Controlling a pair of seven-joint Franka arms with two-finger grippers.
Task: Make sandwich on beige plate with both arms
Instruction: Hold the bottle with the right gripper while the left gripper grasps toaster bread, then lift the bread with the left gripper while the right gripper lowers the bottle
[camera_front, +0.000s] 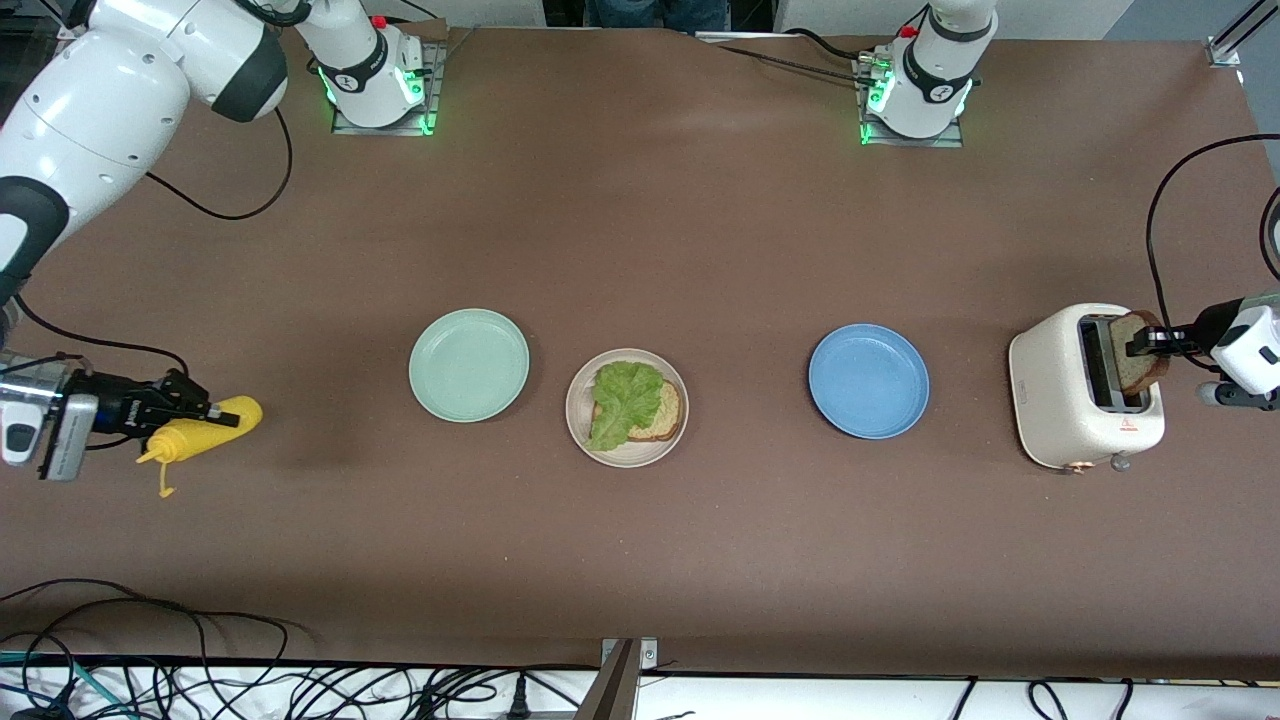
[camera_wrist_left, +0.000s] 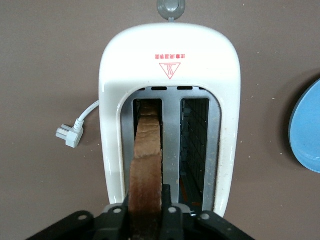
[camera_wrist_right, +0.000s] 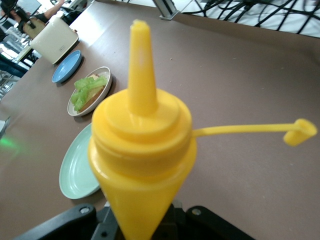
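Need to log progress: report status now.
Left gripper closing on bread slice in toaster. Right gripper shut on yellow bottle. Beige plate holds bread under lettuce. Nothing in the way.

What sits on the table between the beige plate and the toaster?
Only the empty blue plate sits between the beige plate and the white toaster; the front view shows it.

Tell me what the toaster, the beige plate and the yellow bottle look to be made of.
Toaster: likely glossy cream plastic shell with faint speckles; grey metal slot walls and wire guides inside.
Beige plate: matte, evenly coloured, probably plastic or ceramic; unclear which.
Yellow bottle: soft-looking smooth plastic, with a moulded nozzle and tethered cap.
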